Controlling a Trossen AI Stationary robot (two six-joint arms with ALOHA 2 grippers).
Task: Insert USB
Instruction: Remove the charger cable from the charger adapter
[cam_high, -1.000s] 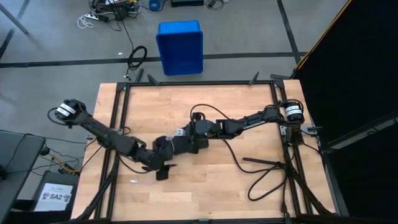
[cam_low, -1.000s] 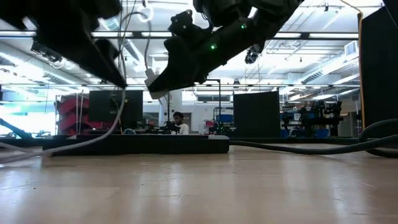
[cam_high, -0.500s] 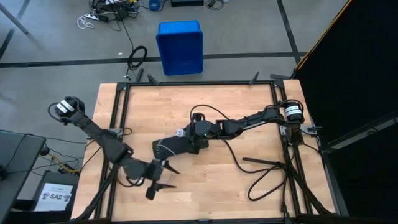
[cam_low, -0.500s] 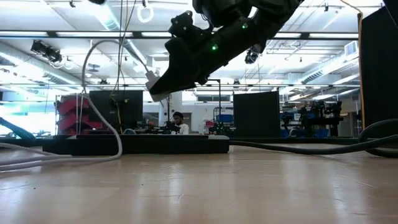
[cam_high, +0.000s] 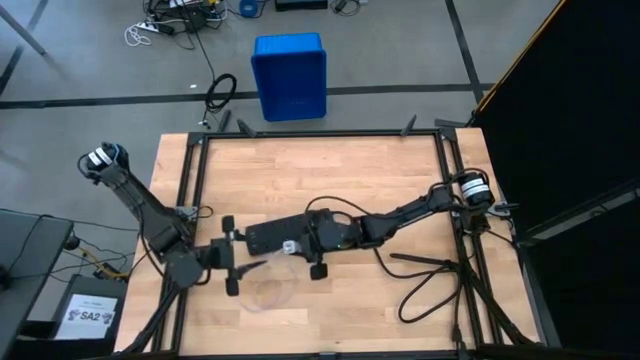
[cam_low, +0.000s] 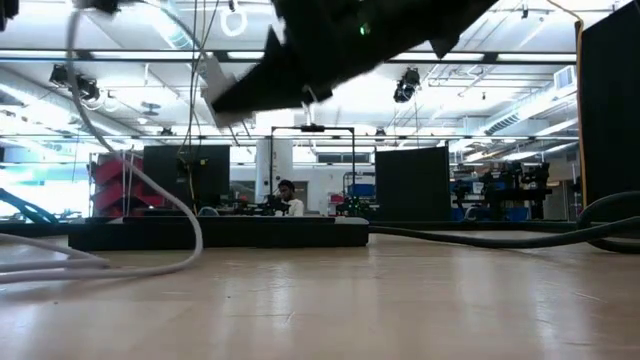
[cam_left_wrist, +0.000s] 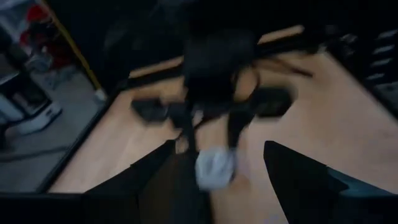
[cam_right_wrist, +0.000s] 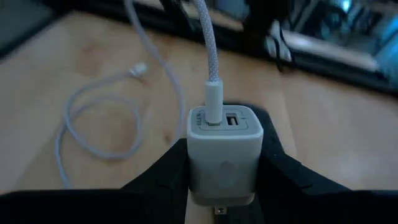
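On a light wood table (cam_high: 400, 170) with a black frame, grey floor around it: cable plugged into a held charger.
Right claw (cam_right_wrist: 221, 180) is closed partway on a small white charger (cam_right_wrist: 222, 149) near table centre; the thin whitish cable (cam_right_wrist: 93, 118) has one plug seated in it and loops loose on the wood toward the front-left. Left claw (cam_high: 229, 270) hovers about half open and empty just left of table centre. Far half of the table is bare; a thick black cord (cam_high: 425, 280) lies at front right, a blue bin (cam_high: 289, 75) on the floor behind. Only the right wrist view shows the plug seated; low view shows a workshop hall and a distant person (cam_low: 289, 198).
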